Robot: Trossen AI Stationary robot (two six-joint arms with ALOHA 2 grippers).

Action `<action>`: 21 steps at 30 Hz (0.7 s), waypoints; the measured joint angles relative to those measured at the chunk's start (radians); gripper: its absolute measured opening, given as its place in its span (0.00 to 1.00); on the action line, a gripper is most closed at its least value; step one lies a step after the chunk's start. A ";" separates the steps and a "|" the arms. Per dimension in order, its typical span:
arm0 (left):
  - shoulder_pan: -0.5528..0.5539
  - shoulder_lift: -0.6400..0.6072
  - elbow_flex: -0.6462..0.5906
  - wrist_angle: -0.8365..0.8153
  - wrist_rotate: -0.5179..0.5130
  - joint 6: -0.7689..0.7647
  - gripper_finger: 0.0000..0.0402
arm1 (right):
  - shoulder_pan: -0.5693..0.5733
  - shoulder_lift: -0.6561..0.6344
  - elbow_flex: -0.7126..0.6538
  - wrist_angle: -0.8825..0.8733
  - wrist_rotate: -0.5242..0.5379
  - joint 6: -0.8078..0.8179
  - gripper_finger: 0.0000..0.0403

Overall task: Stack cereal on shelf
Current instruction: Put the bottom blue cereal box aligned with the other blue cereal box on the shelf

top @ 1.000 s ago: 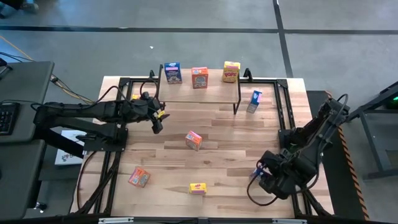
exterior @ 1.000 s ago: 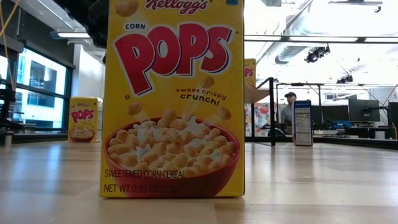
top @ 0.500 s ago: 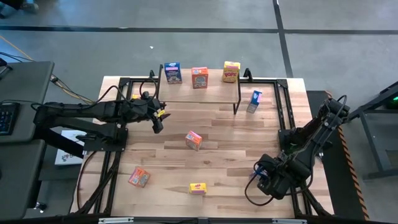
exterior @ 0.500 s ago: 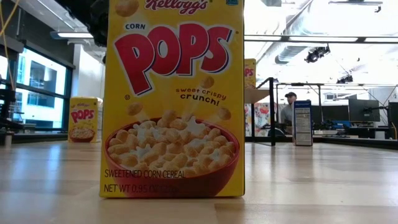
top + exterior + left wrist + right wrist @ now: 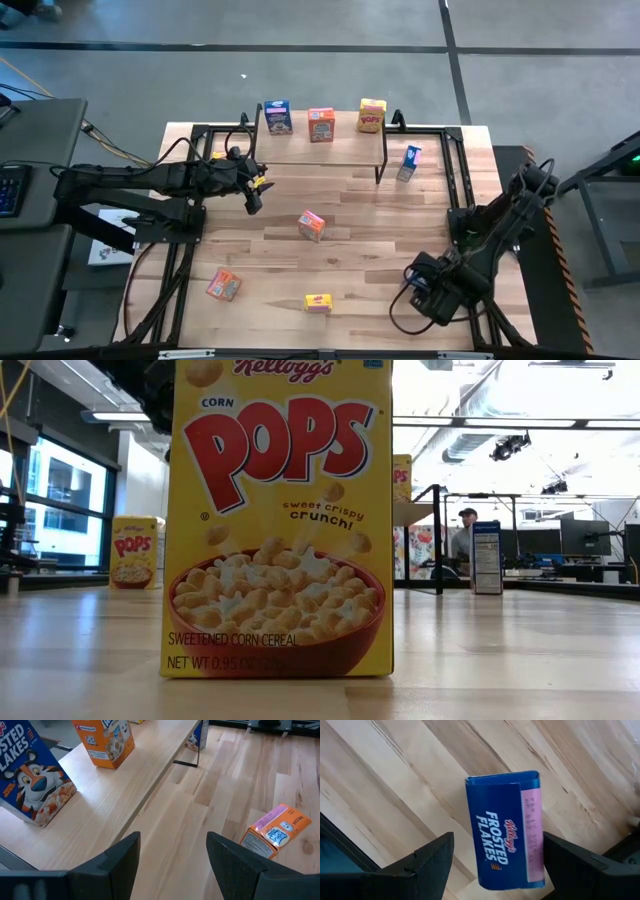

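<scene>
The shelf (image 5: 320, 150) stands at the table's far side, bearing a blue box (image 5: 277, 116), an orange box (image 5: 321, 124) and a yellow box (image 5: 372, 115), all upright. My right gripper (image 5: 422, 287) hovers open at the near right over a blue cereal box (image 5: 502, 840) that lies on the table; its fingers stand on either side of the box with gaps. My left gripper (image 5: 254, 192) is open and empty, just left of the shelf's near edge (image 5: 150, 785). An orange box (image 5: 312, 225) lies mid-table.
A blue box (image 5: 409, 162) stands right of the shelf. An orange box (image 5: 224, 285) and a yellow box (image 5: 319, 303) sit near the near edge; the yellow one (image 5: 280, 520) fills the low view. Another yellow box (image 5: 133, 552) stands far left. Black frame rails border the table.
My right gripper has come down a little, staying over the blue box. The left arm and the boxes have kept still.
</scene>
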 joint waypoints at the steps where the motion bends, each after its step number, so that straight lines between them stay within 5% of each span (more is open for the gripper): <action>1: 0.000 0.000 0.000 0.000 0.000 0.000 0.54 | 0.000 0.003 0.000 0.005 0.002 0.000 0.70; 7: 0.000 0.000 0.000 0.001 -0.004 -0.008 0.57 | 0.000 0.005 0.000 0.010 0.007 0.003 0.70; 13: 0.000 0.010 0.000 0.048 -0.224 -0.111 0.59 | 0.000 0.005 0.000 0.009 -0.001 0.022 0.70; 21: -0.001 0.010 0.000 0.049 -0.211 -0.077 0.58 | 0.000 0.005 0.000 -0.017 -0.002 0.048 0.70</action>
